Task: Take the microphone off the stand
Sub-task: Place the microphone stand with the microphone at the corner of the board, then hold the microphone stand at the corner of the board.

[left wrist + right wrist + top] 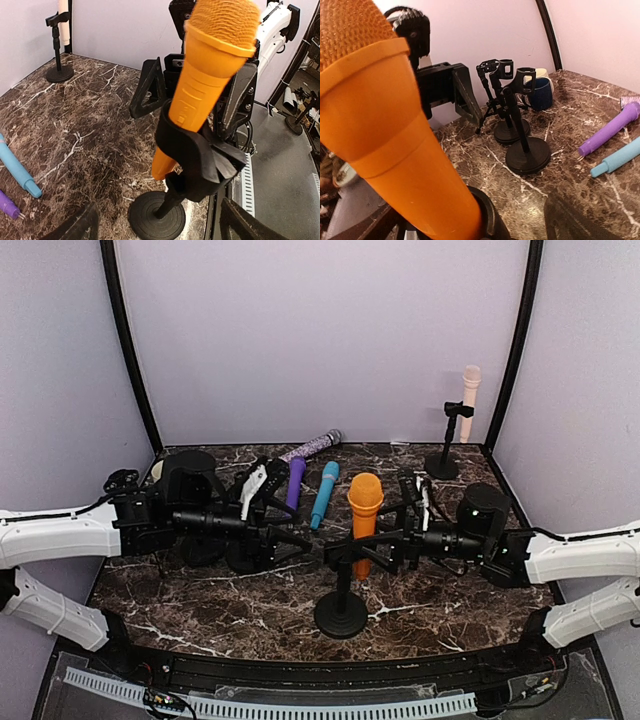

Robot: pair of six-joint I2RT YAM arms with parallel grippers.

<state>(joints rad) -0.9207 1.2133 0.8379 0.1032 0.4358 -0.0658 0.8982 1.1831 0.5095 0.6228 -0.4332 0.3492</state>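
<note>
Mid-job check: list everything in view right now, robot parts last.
Orange microphone: one, orange, clipped in the front stand.
Front stand: one, black, front centre.
Purple microphone: one, purple, lying at the back.
Blue microphone: one, blue, lying beside it.
Pink microphone: one, pale pink, in the back stand.
Back stand: one, black, back right.
Empty stands: at least two, black, left side.
Cups: two, one dark blue and one cream-white, back left.
Left gripper: one, black, jaws open, facing the orange microphone.
Right gripper: one, black, jaws open, astride the orange microphone.

Bright, even light; soft shadows; wrist views perhaps slightly blurred close-up.
</note>
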